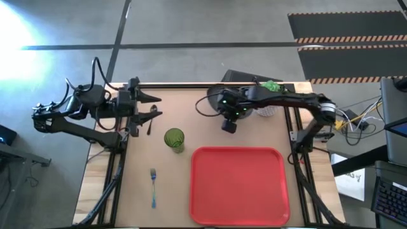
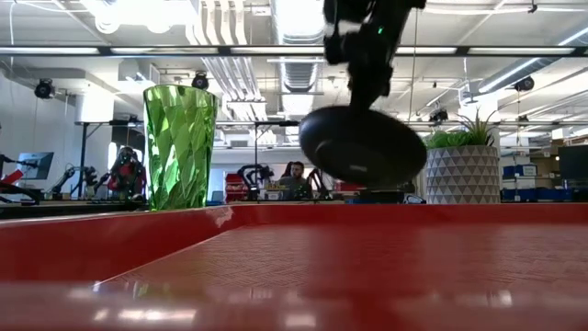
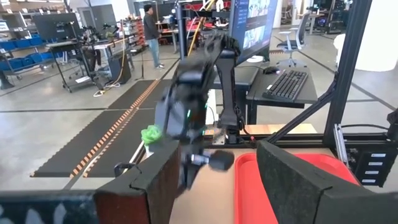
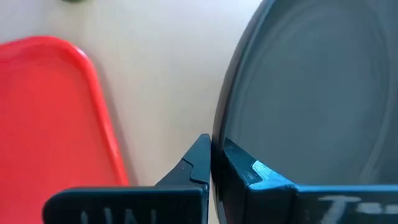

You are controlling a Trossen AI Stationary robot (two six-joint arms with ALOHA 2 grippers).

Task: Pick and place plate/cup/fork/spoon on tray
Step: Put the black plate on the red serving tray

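Observation:
The black plate hangs tilted in the air behind the red tray, and my right gripper is shut on it. In the high view the plate is partly hidden under the right arm. The green cup stands upright on the table left of the tray. The blue-handled fork lies flat near the front left. The dark spoon lies by my left gripper, which is open and empty at the far left. My right gripper pinches the plate's rim between its two fingers, one on the inner face and one on the outer side. The fingers come from above, pointing down. The plate hangs tilted below them, lifted clear of the table.
A white pot with a green plant stands at the far right of the table, close to the right arm. The wooden table is framed by black rails on both sides. People and workstations show in the room beyond.

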